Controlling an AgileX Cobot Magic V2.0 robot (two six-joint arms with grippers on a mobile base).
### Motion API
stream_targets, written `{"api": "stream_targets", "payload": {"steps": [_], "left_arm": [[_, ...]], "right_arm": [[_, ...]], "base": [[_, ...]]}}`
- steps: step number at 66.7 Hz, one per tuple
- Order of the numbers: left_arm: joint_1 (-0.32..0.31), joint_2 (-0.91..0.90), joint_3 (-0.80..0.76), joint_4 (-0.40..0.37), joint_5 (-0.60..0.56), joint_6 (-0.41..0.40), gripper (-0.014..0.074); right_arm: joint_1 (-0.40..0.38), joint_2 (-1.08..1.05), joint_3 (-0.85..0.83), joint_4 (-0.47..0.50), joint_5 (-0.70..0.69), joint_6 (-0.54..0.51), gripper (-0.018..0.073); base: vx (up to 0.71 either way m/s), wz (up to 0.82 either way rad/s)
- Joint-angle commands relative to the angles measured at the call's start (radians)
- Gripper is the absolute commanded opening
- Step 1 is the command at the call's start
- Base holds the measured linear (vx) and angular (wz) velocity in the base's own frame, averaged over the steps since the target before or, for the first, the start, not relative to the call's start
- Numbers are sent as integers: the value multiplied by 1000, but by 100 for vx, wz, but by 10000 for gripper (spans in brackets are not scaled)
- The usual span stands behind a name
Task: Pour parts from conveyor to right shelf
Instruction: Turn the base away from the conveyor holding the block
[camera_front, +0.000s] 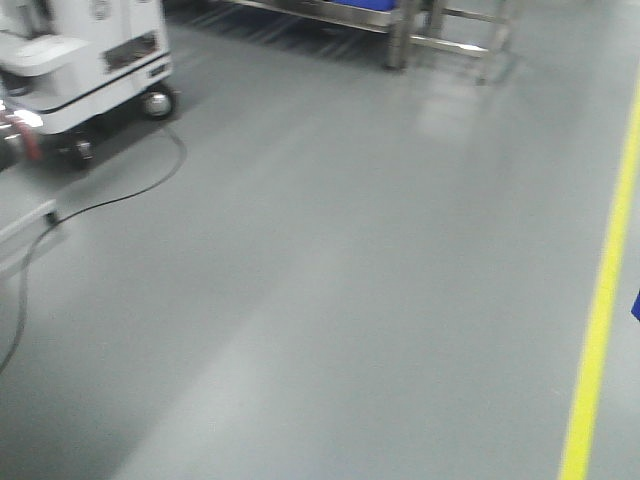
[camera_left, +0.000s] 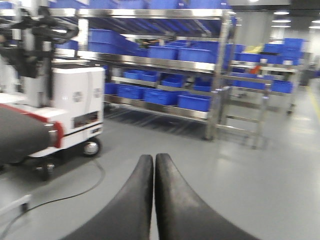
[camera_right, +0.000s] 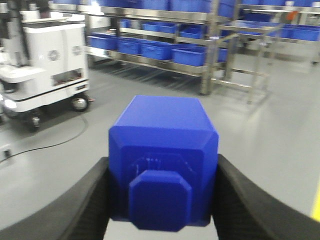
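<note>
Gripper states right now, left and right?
Left gripper: closed, holding nothing.
Right gripper: closed on the bright-blue plastic cube-like block with a nub.

Bright, even overhead light; ceiling lamps (camera_left: 281, 12) glow in the left wrist view. Pale glare streaks the grey floor (camera_front: 330, 250). Every view is blurred: the shelf (camera_left: 220, 75) smears, the blue block (camera_right: 162, 150) looks sharpest. Shadows under the white cart (camera_front: 100, 50) are soft.
</note>
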Motion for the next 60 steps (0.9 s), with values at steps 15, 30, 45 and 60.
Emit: {"api": "stream_targets", "payload": {"steps": [15,30,45,60], "left_arm": [[-1,-9,27,-9,-79,-7,-6],[-1,-9,27,-9,-79,-7,-6],[-1,-9,27,-9,-79,-7,-6],[-1,-9,27,-9,-79,-7,-6]], "right_arm": [[-3,12,-27,1,-76,-6,-4],[-3,12,-27,1,-76,-6,-4],[-3,12,-27,1,-76,-6,-4],[-3,12,-27,1,-76,-6,-4]], "base": [[-18,-77],[-12,-78],[-8,-69],[-1,-41]]}}
